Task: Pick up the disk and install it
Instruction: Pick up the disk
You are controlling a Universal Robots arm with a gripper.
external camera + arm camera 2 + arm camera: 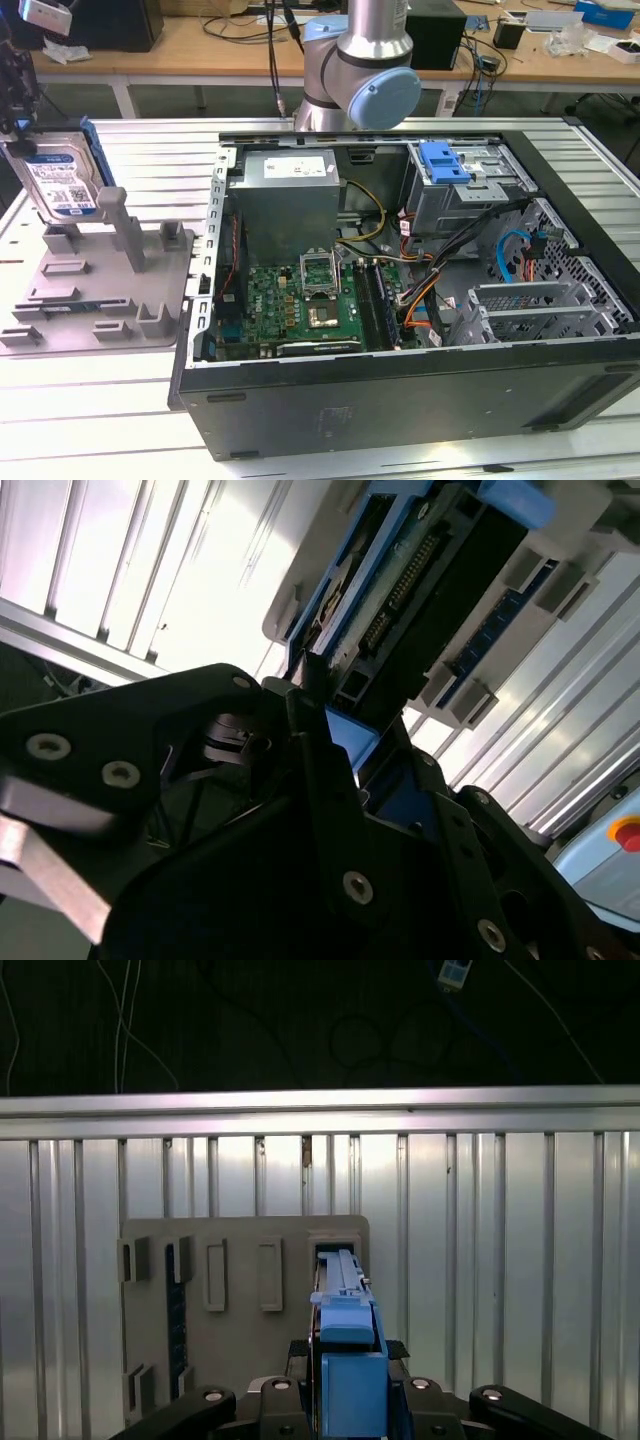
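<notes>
Slatted aluminium table [100, 400], open PC case [400, 300] toward the exterior view's right.
Gripper [347, 1352] was opening on the disk [60, 175], held upright just over the grey fixture [110, 290], well apart from the case.

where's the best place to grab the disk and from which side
Take the disk by the thin top edge of its blue carrier, coming down from above. It stands on edge over the grey holder, broad faces roughly upright, so fingers can straddle its narrow thickness. The gripper is opening there.
</notes>
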